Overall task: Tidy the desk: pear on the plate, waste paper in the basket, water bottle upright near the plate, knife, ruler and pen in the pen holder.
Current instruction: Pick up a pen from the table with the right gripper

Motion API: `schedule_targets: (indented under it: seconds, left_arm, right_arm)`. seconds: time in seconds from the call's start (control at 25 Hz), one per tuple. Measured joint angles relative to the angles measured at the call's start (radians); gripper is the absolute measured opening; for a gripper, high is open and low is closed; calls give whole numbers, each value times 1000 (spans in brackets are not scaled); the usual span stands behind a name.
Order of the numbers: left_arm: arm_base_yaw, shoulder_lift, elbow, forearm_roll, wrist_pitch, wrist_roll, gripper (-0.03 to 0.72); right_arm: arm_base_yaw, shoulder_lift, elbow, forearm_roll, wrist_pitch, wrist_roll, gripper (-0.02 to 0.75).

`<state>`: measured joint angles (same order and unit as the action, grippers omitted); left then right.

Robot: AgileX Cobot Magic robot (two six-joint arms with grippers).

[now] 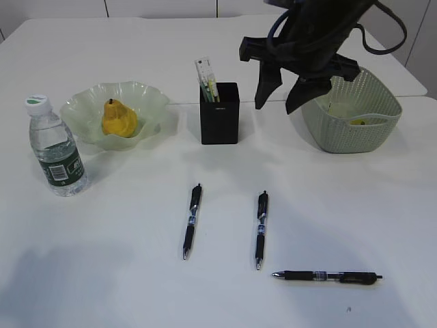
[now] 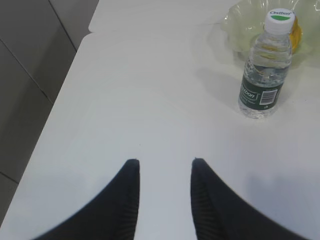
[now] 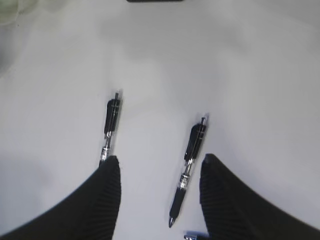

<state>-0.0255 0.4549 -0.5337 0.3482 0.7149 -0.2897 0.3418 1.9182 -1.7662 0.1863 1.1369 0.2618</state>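
Note:
A yellow pear (image 1: pixel 117 117) lies on the green glass plate (image 1: pixel 89 96). Left of the plate a water bottle (image 1: pixel 58 147) stands upright. The black pen holder (image 1: pixel 219 113) has a white ruler (image 1: pixel 205 75) and another thin piece standing in it. Three black pens (image 1: pixel 192 220) (image 1: pixel 261 228) (image 1: pixel 328 276) lie flat on the table. My right gripper (image 1: pixel 280 96) hangs open between the holder and the basket (image 1: pixel 355 113), well above the pens (image 3: pixel 111 125) (image 3: pixel 190 160), with nothing held (image 3: pixel 160 157). My left gripper (image 2: pixel 164 161) is open and empty, with the bottle (image 2: pixel 265 70) ahead to its right.
Something pale with a yellow spot (image 1: pixel 358 121) lies inside the basket, too unclear to name. The table's left edge (image 2: pixel 60 85) runs close to my left gripper. A seam between two tabletops (image 1: pixel 410 96) passes behind the basket.

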Motion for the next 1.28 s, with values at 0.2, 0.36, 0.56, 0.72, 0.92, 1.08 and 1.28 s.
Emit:
schedule_targets:
  seconds: [0.2,0.36,0.56,0.72,0.92,1.08,1.28]
  left_arm:
    - [0,0,0,0,0,0,239]
    - [0,0,0,0,-1,0,239]
    - [0,0,0,0,-1,0,239]
    - [0,0,0,28,-1,0,239]
    - [0,0,0,69,1,0,239]
    - [0,0,0,79,2,0,239]
    - [0,0,0,89,2,0,239]
  right_arm:
    - [0,0,0,0,83,12,408]
    - [0,0,0,-13,88,14,408]
    - [0,4,0,-15,90,47,407]
    - [5,30,-4,-24,92,122,414]
    - [21,59,-4,-10,92,179,426]
    - [21,91,-4,-7,92,188,427]
    - [21,141,-4,-10,92,188,427]
